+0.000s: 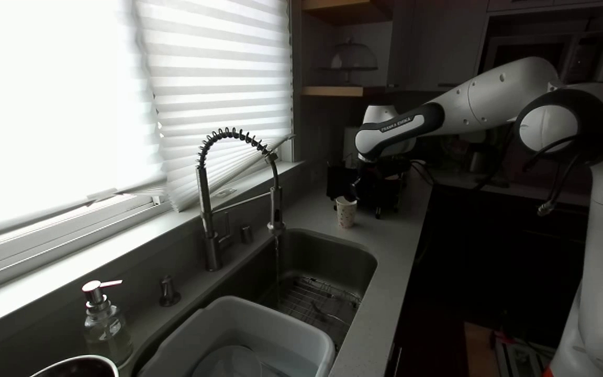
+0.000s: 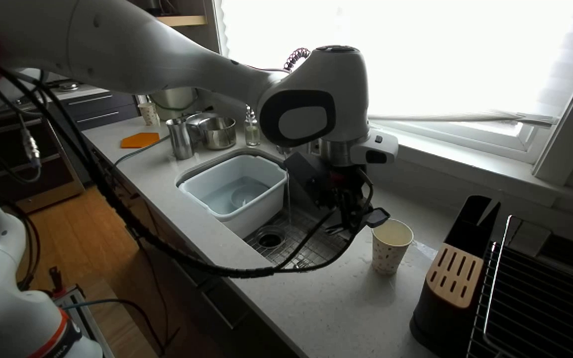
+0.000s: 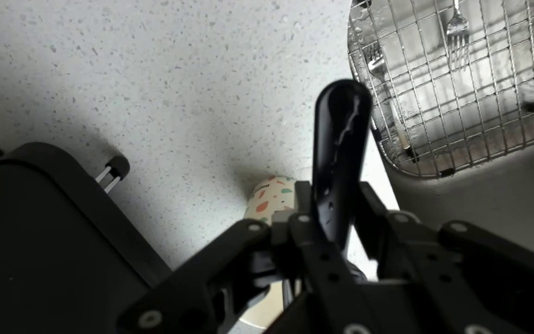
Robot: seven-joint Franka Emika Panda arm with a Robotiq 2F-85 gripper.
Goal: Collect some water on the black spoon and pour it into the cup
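My gripper (image 3: 335, 195) is shut on the slim handle of the black spoon (image 3: 342, 134), which rises between the fingers in the wrist view. Low at the cup's near rim, in an exterior view, shows the spoon's dark bowl (image 2: 377, 217); whether it touches the rim or holds water I cannot tell. The cup (image 2: 387, 253), cream with small coloured flecks, stands upright on the counter beside the sink. Its side (image 3: 271, 197) is partly covered by my fingers in the wrist view. Water (image 1: 277, 267) runs in a thin stream from the faucet (image 1: 275, 209) into the sink.
A white tub (image 2: 261, 204) fills part of the sink, beside a wire rack (image 3: 457, 93) with forks. Close to the cup stand a black knife block (image 2: 450, 278) and a dish rack (image 2: 540, 293). A soap bottle (image 1: 107, 330) is by the sink's rim.
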